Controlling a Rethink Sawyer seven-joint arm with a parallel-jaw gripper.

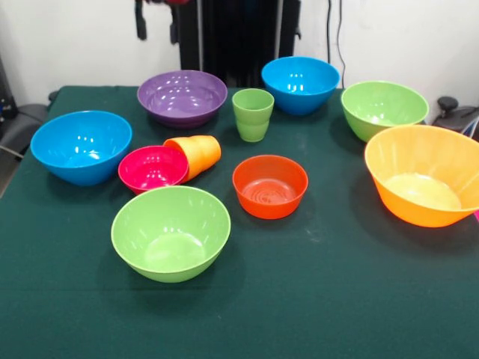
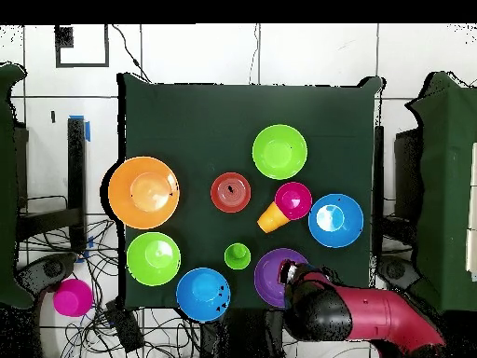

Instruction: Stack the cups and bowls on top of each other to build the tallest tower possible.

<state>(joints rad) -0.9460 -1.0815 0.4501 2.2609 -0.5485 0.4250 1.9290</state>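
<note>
Nothing is stacked. The orange cup [image 1: 198, 153] [image 2: 272, 218] lies on its side against the tilted small magenta bowl [image 1: 152, 168] [image 2: 293, 200]. The light green cup [image 1: 253, 114] [image 2: 238, 255] stands upright. Around them sit the orange-red bowl [image 1: 270, 185], purple bowl [image 1: 182, 97] [image 2: 270, 277], two blue bowls [image 1: 81, 146] [image 1: 300, 84], two light green bowls [image 1: 171, 232] [image 1: 384, 108] and the large orange bowl [image 1: 426, 176] [image 2: 143, 192]. My gripper [image 2: 290, 273] hangs high above the purple bowl. Dark parts of it and a bit of the red arm show at the top edge in the front view [image 1: 157, 19].
The dark green table [image 1: 322, 299] has open cloth in front of the bowls. The red arm [image 2: 373, 322] reaches in from the robot's side. A magenta round object [image 2: 72, 296] lies off the table among cables.
</note>
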